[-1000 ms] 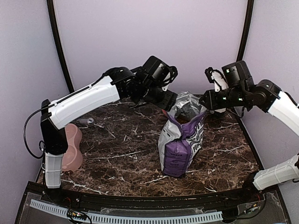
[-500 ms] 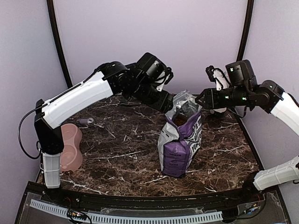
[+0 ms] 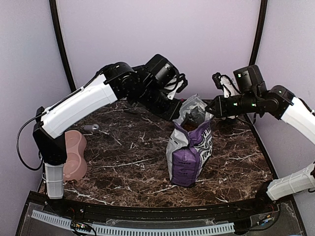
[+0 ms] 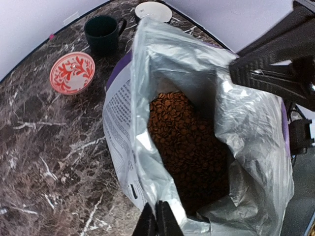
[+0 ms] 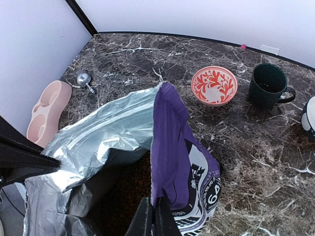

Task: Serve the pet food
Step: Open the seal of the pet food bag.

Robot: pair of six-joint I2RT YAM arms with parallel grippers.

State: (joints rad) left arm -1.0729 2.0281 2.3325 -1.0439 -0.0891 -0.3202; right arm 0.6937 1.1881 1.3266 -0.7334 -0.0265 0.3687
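The purple-and-white bag stands upright mid-table with its silver mouth pulled open. The pet food, reddish-brown kibble, fills the inside and shows darkly in the right wrist view. My left gripper is shut on the bag's left rim; its fingertips pinch the silver lip. On the opposite side, my right gripper is shut on the purple right rim. The pink double bowl lies at the table's left edge, far from both grippers.
A metal scoop lies at the back left near the pink bowl. Behind the bag stand a red-patterned bowl, a dark mug and a white dish.
Both grippers have closed onto the bag's rim, one on each side. The right gripper came in to the left to meet it, and the bag's mouth now stands wider.
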